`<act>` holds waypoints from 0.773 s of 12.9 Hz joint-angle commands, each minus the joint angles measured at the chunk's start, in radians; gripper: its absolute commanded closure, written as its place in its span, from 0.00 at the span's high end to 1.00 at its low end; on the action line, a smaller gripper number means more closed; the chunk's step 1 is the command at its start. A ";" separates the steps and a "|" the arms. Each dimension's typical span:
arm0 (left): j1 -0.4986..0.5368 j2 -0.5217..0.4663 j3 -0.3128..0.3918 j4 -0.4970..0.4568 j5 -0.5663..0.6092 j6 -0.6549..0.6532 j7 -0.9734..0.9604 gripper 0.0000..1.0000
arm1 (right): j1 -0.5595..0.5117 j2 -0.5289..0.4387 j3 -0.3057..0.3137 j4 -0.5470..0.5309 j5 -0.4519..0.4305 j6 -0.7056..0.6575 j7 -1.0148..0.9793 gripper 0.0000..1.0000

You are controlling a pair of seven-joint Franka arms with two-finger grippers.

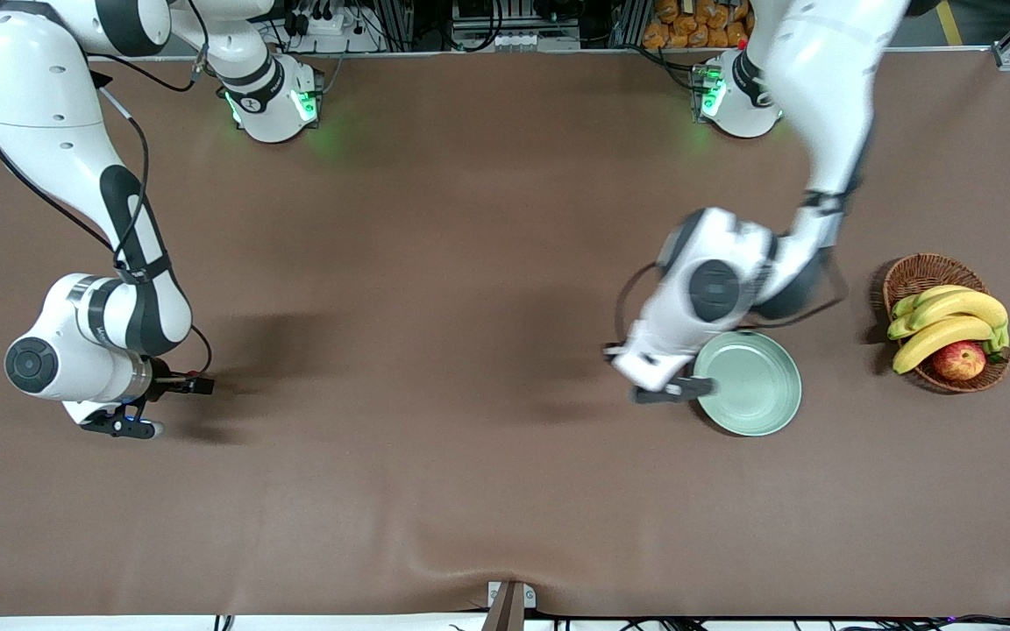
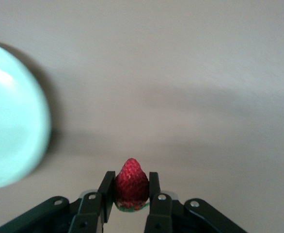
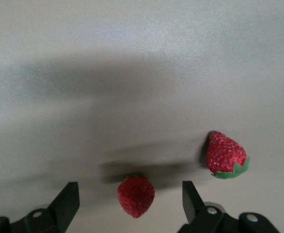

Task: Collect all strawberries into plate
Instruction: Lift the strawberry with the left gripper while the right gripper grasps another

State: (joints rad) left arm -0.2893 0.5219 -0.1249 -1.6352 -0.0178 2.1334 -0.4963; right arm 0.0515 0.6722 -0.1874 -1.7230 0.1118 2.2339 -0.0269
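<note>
The left arm shows motion blur; the plate is cut by the left wrist view's edge.

The table is being covered by a matt brown cloth, faintly wrinkled near its front edge, while the plate is being shown as smooth, glossy and pale mint green. The basket is being seen as rough brown woven wicker, with smooth-skinned bananas and a shiny apple held in it. The strawberries are being shown with a dimpled, slightly glossy red skin, and the arms are being cased in smooth white plastic, with matt black fingers.
</note>
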 commanded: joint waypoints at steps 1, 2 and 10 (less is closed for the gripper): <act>0.114 -0.040 -0.012 -0.035 0.015 -0.071 0.120 0.00 | -0.022 -0.002 0.019 -0.007 0.015 0.010 -0.021 0.80; 0.140 -0.037 -0.009 -0.040 0.019 -0.073 0.145 0.00 | -0.021 -0.002 0.019 -0.018 0.015 0.013 -0.021 0.80; 0.277 0.095 -0.009 -0.080 0.064 0.023 0.159 0.00 | -0.021 -0.002 0.019 -0.023 0.015 0.013 -0.028 0.33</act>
State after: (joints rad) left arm -0.0180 0.5831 -0.1237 -1.6990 0.0271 2.1085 -0.3372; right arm 0.0512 0.6803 -0.1862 -1.7323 0.1125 2.2341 -0.0290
